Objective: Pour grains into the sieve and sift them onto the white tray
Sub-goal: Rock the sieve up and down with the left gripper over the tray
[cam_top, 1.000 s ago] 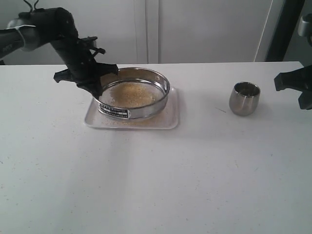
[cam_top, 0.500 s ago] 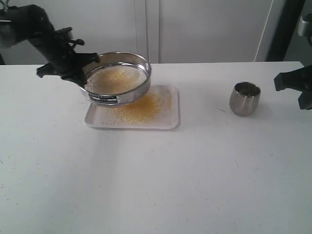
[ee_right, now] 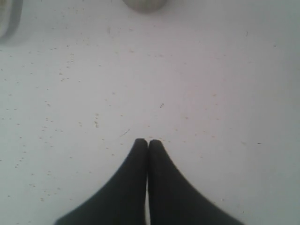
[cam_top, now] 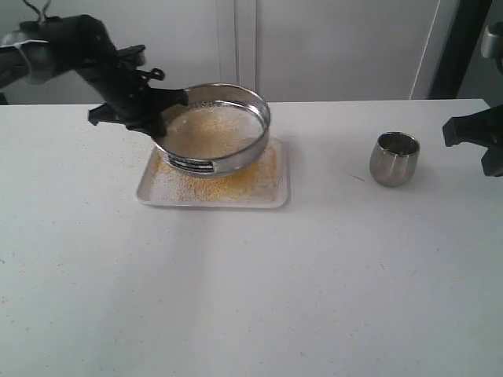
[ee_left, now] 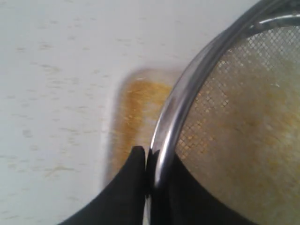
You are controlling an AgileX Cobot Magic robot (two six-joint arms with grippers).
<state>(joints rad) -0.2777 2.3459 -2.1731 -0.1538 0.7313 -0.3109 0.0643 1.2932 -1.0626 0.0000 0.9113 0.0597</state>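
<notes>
The left gripper (cam_top: 159, 119) was clamped on the rim of the sieve (cam_top: 236, 161), one finger inside and one outside. It held the sieve raised and slightly tilted just above the white tray (cam_top: 157, 192). Yellow grains (cam_top: 240, 181) lay scattered on the tray, and more sat inside the sieve. The right gripper (ee_right: 148, 143) hung with its jaws together over the table (cam_top: 275, 275), near the steel cup (cam_top: 394, 157). Sifting well probably called for short, level shakes centred over the tray, so nothing fell past its low rim.

Black left arm (cam_top: 94, 43) with a grey link (cam_top: 30, 63); tapered matte-black fingers (ee_right: 132, 187).
</notes>
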